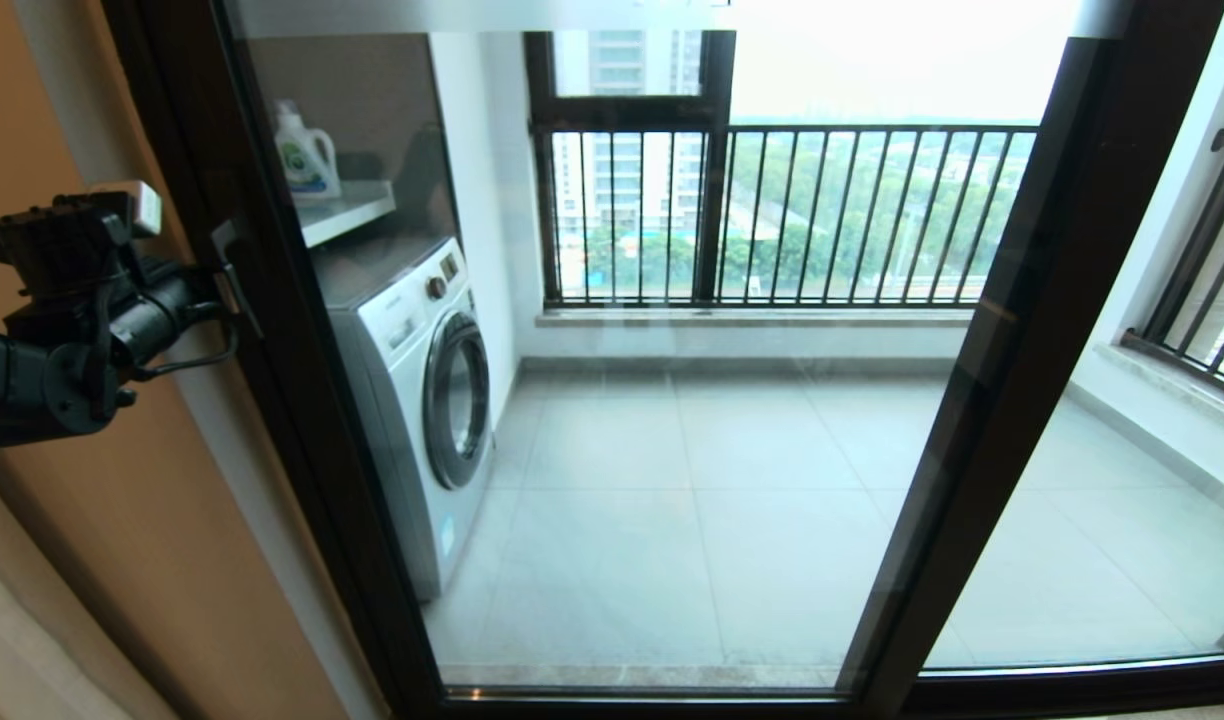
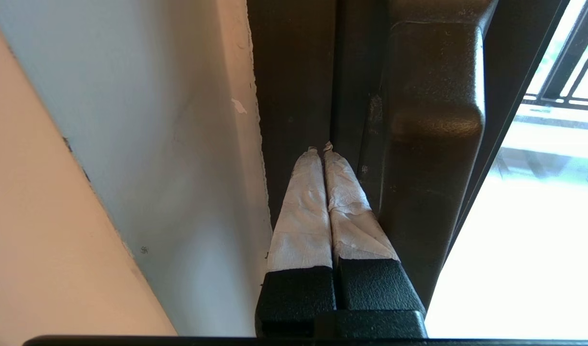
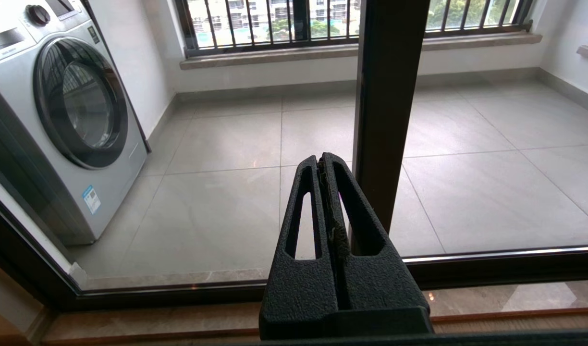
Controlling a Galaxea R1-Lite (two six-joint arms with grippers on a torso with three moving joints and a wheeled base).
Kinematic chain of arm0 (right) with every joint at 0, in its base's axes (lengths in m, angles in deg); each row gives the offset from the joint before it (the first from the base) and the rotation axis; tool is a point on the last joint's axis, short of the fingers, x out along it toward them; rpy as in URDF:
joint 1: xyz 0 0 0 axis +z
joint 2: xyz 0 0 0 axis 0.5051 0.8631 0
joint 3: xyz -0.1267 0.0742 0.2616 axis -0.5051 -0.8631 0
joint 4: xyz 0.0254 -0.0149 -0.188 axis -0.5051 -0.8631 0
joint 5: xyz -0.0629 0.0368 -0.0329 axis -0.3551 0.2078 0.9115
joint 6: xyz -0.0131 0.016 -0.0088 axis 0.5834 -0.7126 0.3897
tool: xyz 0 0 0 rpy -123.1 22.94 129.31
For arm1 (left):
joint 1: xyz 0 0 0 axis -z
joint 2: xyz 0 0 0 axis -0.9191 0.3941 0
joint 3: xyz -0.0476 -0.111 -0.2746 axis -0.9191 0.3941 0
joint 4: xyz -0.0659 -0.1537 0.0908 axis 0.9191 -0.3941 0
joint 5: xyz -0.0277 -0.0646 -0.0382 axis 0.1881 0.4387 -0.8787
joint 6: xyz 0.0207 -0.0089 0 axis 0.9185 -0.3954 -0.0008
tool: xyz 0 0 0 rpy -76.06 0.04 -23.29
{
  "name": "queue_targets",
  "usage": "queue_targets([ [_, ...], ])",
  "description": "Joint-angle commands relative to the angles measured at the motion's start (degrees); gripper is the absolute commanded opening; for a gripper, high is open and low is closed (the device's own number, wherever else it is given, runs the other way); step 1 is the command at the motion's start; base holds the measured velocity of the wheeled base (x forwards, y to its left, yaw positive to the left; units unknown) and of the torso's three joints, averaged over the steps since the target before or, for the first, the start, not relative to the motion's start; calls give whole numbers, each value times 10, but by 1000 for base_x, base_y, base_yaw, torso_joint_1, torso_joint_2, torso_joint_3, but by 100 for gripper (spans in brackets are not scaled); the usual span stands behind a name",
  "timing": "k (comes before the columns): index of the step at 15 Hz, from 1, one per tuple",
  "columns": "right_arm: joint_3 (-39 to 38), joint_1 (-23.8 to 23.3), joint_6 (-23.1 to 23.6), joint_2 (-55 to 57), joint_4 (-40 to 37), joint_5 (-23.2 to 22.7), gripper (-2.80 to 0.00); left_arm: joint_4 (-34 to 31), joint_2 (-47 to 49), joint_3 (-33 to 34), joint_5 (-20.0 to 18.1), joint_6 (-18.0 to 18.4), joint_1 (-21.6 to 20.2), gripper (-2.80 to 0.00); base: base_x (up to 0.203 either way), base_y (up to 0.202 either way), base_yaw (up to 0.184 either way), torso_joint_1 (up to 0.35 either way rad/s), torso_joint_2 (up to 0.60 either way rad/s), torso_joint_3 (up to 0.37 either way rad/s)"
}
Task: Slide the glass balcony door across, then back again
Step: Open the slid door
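Up against the left upright of the glass balcony door (image 1: 612, 400), the left claw (image 2: 321, 149) sits pinched shut, its white-wrapped fingertips (image 2: 303, 192) pressed together in the groove right beside the dark lever handle (image 2: 433, 120). Door's pulled fully across to the wall side, washing machine (image 1: 422, 400) behind the glass. Right claw (image 3: 321, 161) hangs low near the other upright, also closed on nothing.

A white washing machine (image 1: 422, 400) stands under a shelf (image 1: 347, 212) holding a detergent bottle (image 1: 305, 155).

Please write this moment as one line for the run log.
left gripper: shut, tips behind lever handle of glass balcony door | door: across the opening | right gripper: shut, idle, facing the glass
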Motion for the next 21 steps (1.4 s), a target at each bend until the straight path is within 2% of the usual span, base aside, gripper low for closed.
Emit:
queue_targets([
  [1,-7,0,0,0,0,0,-280,3,-3,0,0,0,100,-280,0,0,0,0,0,0],
  [7,-7,0,0,0,0,0,-280,4,-4,1,16,0,116,-280,0,0,0,0,0,0],
  [21,-7,0,0,0,0,0,-280,4,-14,5,18,-1,141,-280,0,0,0,0,0,0],
])
